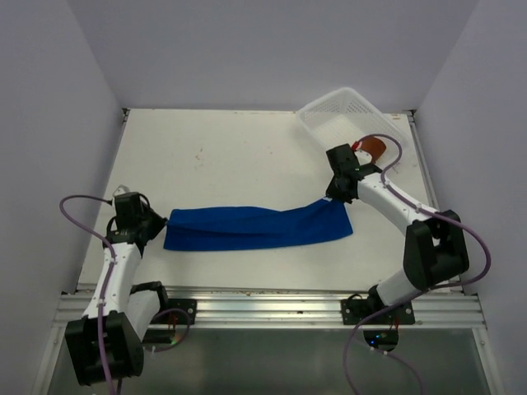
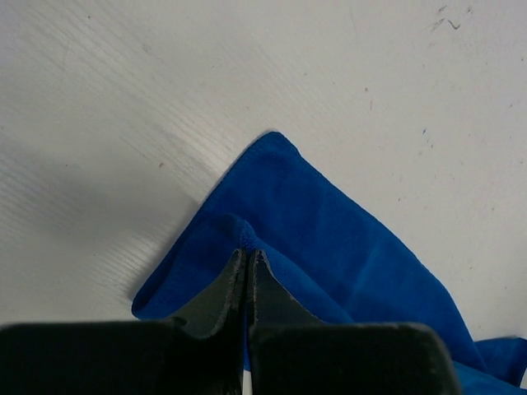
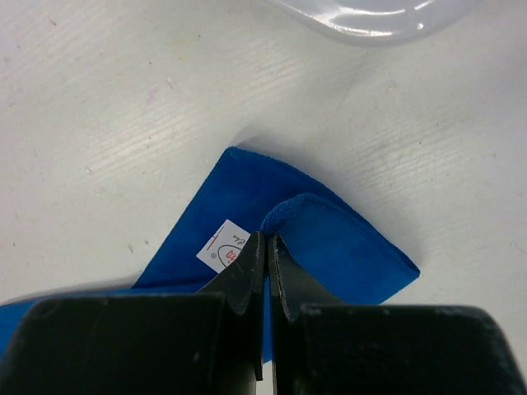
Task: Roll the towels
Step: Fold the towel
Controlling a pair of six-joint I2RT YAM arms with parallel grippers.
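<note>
bright even light, soft shadows, sharp focus.

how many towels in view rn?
2. Blue towel lies mid-table, its ends pinched by the left pincer and right pincer. Rust-brown towel sits at the basket's near edge, partly hidden behind the right arm.

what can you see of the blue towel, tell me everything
The blue towel is bright royal blue, soft and velvety-looking, folded into a long narrow band lying across the white table. The left gripper is shut on its left end, the right gripper on its right end, each pinching up a small fold. A small white label shows near the right end. It is not yet rolled.
</note>
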